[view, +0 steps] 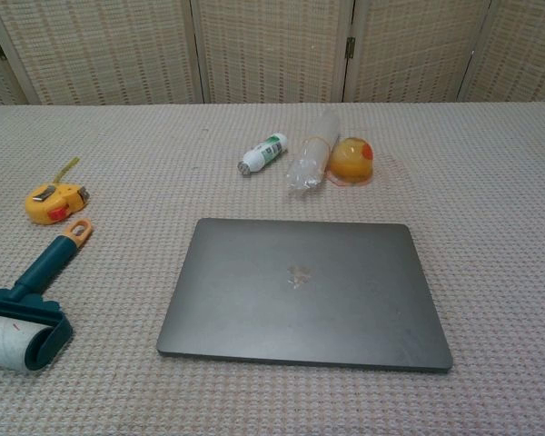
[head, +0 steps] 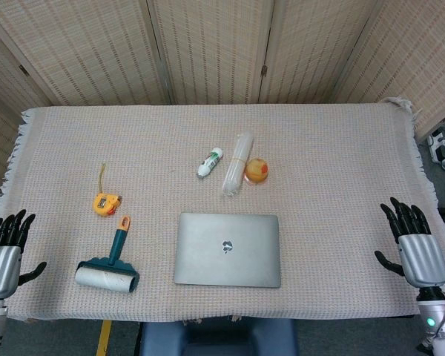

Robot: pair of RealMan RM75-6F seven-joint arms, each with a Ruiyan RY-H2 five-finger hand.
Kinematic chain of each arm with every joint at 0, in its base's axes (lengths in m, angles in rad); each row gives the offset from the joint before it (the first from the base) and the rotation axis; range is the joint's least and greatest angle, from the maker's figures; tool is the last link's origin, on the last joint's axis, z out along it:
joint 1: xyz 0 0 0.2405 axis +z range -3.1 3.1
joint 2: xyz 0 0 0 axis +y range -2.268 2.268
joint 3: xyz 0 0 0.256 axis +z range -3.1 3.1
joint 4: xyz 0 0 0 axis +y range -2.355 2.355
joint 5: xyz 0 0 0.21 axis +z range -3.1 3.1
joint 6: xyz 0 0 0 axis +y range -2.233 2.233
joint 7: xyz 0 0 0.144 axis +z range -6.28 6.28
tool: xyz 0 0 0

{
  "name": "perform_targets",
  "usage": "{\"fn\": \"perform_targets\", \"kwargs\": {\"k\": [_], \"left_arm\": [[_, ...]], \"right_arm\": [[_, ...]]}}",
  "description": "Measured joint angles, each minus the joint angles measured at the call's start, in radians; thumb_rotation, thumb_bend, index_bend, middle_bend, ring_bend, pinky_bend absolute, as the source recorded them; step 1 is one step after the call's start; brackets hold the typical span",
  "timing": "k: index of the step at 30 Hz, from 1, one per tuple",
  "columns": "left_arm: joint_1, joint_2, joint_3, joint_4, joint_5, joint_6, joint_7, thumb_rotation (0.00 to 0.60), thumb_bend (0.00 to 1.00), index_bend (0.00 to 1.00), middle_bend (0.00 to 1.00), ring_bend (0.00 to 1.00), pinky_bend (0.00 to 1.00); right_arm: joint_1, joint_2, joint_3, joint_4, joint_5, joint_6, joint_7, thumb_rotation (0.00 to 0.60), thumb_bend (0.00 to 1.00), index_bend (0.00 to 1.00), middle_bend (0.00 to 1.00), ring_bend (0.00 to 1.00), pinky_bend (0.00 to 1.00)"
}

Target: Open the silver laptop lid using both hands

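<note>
The laptop (head: 227,249) is lying closed near the worktop's (head: 341,185) front edge; left robot hand (head: 4,248) and right robot hand (head: 413,245) are waiting at the side edges, fingers spread, holding nothing.

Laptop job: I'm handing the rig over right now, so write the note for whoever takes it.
Left hand: open, fingers spread, holding nothing, at the table's left edge.
Right hand: open, holding nothing, at the right edge.
Silver laptop: lid shut, flat on the cloth near the front edge, centred between the hands.
Lint roller lies left of it, clear of the lid.
Done: nothing.
Left: bring both hands in and lift the lid.
</note>
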Motion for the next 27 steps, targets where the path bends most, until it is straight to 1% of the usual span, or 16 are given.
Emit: {"fn": "perform_targets", "kwargs": {"k": [4,15,21,27], "left_arm": [[-0.005,0.000,0.001,0.003,-0.008,-0.014,0.004,0.600,0.22,0.00,0.05,0.05,0.00],[0.008,-0.001,0.008,0.003,0.015,0.020,-0.012,0.600,0.22,0.00,0.05,0.05,0.00],[0.009,0.006,0.017,-0.002,0.040,0.025,-0.028,0.600,0.22,0.00,0.05,0.05,0.00],[0.007,0.010,0.026,-0.005,0.077,0.037,-0.038,0.600,0.22,0.00,0.05,0.05,0.00]], "right_arm": [[0.002,0.002,-0.001,-0.002,0.004,-0.007,-0.001,0.600,0.26,0.00,0.00,0.00,0.00],[-0.001,0.010,-0.017,0.000,-0.039,0.007,0.046,0.600,0.26,0.00,0.00,0.00,0.00],[0.024,0.026,-0.036,-0.018,-0.097,-0.021,0.056,0.600,0.26,0.00,0.00,0.00,0.00],[0.082,0.023,-0.061,-0.047,-0.173,-0.096,0.059,0.600,0.26,0.00,0.00,0.00,0.00]]}}
